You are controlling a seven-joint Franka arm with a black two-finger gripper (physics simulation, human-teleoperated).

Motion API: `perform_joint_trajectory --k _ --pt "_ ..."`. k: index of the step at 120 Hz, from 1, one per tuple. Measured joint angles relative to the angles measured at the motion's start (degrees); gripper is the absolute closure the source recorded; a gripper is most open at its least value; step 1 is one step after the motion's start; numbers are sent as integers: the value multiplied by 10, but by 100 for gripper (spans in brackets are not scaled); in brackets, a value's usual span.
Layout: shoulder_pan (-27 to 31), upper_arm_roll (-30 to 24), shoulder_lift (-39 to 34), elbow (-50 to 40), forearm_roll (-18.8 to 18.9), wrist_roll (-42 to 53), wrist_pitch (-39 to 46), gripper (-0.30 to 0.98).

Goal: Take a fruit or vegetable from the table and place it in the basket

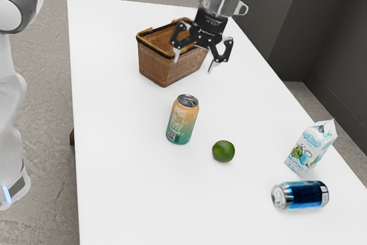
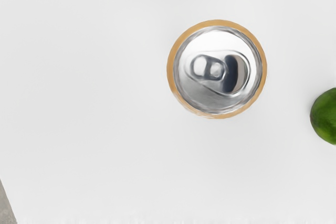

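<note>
Jaws spread wide open, the black gripper (image 1: 194,61) hung over the white table (image 1: 120,182), folks! Upright on the tabletop sat the brown basket (image 1: 156,66), and well apart from it stood the blue-and-white carton (image 1: 309,148). Next up, two cans: the orange-and-green can (image 1: 182,120) stood upright, while the blue can (image 1: 304,194) lay on its side near the carton. And smallest of all, the green lime (image 1: 223,151) rested on the table, near the upright can, outside the basket!
</note>
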Motion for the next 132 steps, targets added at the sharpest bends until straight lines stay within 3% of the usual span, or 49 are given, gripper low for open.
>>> perform_joint_trajectory --k 14,29,43,54,81,105,132 --pt "-38 0 -6 0 1 -100 23 0" --pt "-40 -2 -3 3 -1 -188 37 0" --pt "-25 -1 99 113 0 -247 46 0" --pt "-23 -2 143 135 -1 -265 54 0" --pt "-17 -26 152 -68 -22 -254 192 0" --pt "-19 -26 142 -138 -46 -243 295 0" --pt "-2 -19 135 -146 -54 -229 349 0"
